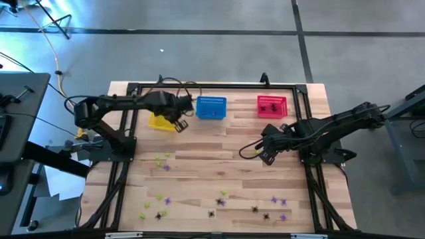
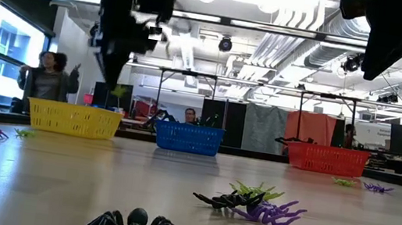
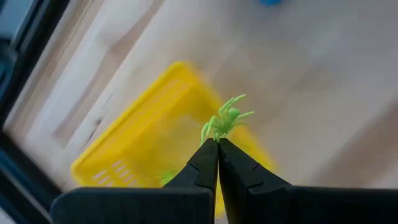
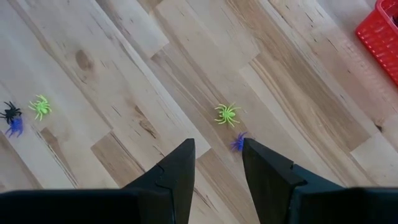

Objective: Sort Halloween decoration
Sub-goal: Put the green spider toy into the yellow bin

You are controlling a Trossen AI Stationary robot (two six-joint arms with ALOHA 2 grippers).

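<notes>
Hovering over yellow basket [image 3: 143, 155], left hand [image 3: 217, 144] pinching spider [image 3: 225, 119]

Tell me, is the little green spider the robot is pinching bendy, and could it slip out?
The green spider is probably light: the shut left gripper holds it up by just one edge above the yellow basket. Its thin legs look like they might flex a bit. With so little of it pinched between the narrow fingertips, it could perhaps twist or slip free.
</notes>
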